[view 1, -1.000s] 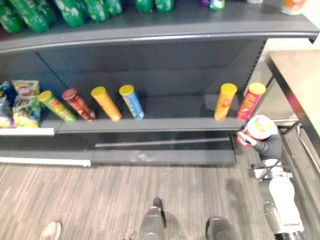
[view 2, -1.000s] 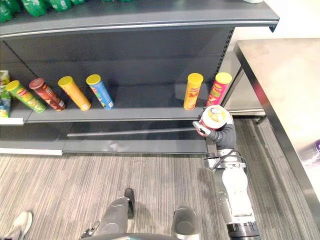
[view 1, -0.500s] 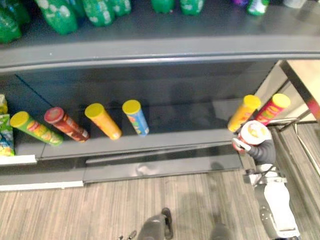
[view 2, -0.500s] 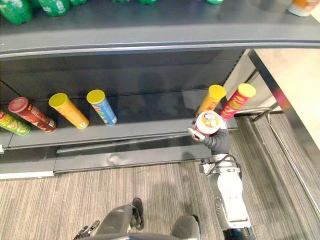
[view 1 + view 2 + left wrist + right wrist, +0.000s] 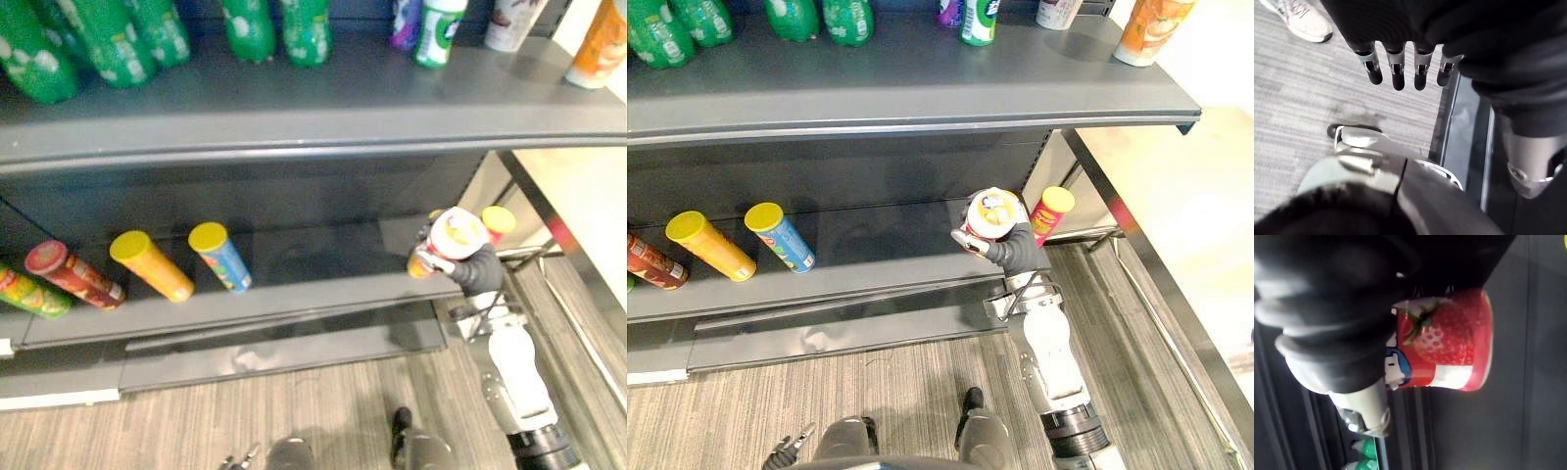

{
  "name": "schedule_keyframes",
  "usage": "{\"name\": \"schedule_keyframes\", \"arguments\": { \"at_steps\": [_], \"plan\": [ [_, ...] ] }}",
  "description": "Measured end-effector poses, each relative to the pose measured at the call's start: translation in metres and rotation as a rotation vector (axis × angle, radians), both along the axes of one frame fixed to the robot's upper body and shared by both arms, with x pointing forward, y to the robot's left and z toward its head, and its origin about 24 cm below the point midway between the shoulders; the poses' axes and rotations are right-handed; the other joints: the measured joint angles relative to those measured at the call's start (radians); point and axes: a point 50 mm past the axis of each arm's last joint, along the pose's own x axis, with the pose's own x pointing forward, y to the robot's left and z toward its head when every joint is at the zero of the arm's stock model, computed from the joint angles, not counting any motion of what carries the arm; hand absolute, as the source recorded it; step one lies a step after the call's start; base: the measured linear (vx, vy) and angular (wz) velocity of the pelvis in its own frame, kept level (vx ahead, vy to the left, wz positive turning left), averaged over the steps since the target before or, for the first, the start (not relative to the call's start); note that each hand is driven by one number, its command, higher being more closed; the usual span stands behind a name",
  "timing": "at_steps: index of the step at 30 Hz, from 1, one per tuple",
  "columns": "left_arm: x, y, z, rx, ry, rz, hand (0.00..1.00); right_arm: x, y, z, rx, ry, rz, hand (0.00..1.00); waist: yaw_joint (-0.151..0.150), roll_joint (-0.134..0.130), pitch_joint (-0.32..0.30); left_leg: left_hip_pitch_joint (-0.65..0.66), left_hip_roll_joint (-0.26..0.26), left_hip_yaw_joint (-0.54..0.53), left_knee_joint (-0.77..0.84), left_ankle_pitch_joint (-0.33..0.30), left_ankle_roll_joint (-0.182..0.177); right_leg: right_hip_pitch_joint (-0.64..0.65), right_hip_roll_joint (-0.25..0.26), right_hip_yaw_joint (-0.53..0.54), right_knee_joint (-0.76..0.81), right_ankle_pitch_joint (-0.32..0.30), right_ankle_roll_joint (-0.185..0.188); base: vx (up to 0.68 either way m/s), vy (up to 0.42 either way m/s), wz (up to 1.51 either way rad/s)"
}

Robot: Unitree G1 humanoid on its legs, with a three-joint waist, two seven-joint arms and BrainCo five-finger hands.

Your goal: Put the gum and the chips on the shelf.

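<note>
Carpet [image 5: 823, 392] in grey stripes lies nearest. The left hand [image 5: 1397, 68] hangs over it, fingers straight and loose, holding nothing, and a person's pale shoe [image 5: 1300, 19] is just past them. On the right side, the right hand [image 5: 1011, 253] is raised to the front edge of the lower shelf [image 5: 872, 259]. Its fingers are curled round the gum tub [image 5: 991, 212], which is red with a strawberry picture and a white lid. I cannot tell whether the tub's base touches the shelf board or is just above it.

An orange chip can [image 5: 419, 262] just behind the tub is almost wholly hidden by it. A pink chip can [image 5: 1048, 212] with a yellow lid leans beside the tub, near the shelf's right end. A metal-edged table [image 5: 1156, 284] runs close along that side, so there is little room by the arm.

Left of the tub the board is bare for a wide stretch, as far as a blue chip can [image 5: 779, 235]. Past it stand a second orange can [image 5: 710, 245] and a red-brown can [image 5: 651, 262], which is cut off at the frame edge.

The upper shelf [image 5: 901, 88] juts out over all this. Green bottles [image 5: 686, 24] and an orange bottle [image 5: 1151, 27] stand on it, their tops cut off.
</note>
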Motion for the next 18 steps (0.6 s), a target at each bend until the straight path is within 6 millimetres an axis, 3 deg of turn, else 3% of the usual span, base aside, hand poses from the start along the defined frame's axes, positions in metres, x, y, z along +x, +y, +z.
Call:
{"name": "schedule_keyframes", "arguments": {
  "at_steps": [5, 10, 18],
  "plan": [
    [-0.012, -0.002, -0.003, -0.006, 0.037, 0.034, 0.0, 0.001, 0.005, 0.0, -0.001, 0.018, 0.031, 1.0, 0.001, 0.003, -0.004, 0.09, 0.017, -0.014, -0.187, 0.11, -0.044, 0.032, 0.04, -0.043, -0.007, -0.018, -0.032, 0.12, -0.181, 0.19],
    [-0.014, -0.003, -0.002, -0.004, 0.03, 0.045, 0.0, 0.0, 0.01, -0.004, -0.01, 0.032, 0.058, 1.0, 0.0, 0.006, -0.01, 0.115, 0.015, -0.01, -0.236, 0.136, -0.048, 0.062, 0.047, -0.051, -0.061, 0.004, -0.035, 0.03, -0.016, 0.02],
    [-0.014, -0.005, -0.002, 0.004, 0.023, 0.045, 0.0, -0.004, 0.017, -0.018, -0.028, 0.12, 0.102, 1.0, -0.001, 0.017, -0.054, 0.145, -0.018, 0.047, -0.294, 0.155, -0.036, 0.145, 0.047, -0.015, -0.296, 0.139, -0.016, -0.01, 0.05, -0.14]
  ]
}}
